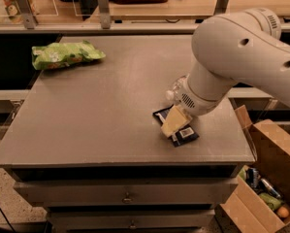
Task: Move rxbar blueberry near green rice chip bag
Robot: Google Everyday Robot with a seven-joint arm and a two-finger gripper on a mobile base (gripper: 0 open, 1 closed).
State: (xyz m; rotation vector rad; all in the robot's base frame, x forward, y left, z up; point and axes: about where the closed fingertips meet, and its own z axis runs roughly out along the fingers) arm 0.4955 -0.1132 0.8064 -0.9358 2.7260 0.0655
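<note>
The rxbar blueberry, a dark flat wrapper with a white label patch, lies on the grey table near its front right corner. My gripper is down on top of the bar, its cream-coloured finger resting across it. The big white arm hides most of the gripper and part of the bar. The green rice chip bag lies at the table's far left, well apart from the bar. A clear plastic water bottle shows partly behind the wrist.
An open cardboard box with cans and other items stands on the floor to the right of the table. Drawers run under the table front. A shelf rail with glass panels runs behind the table.
</note>
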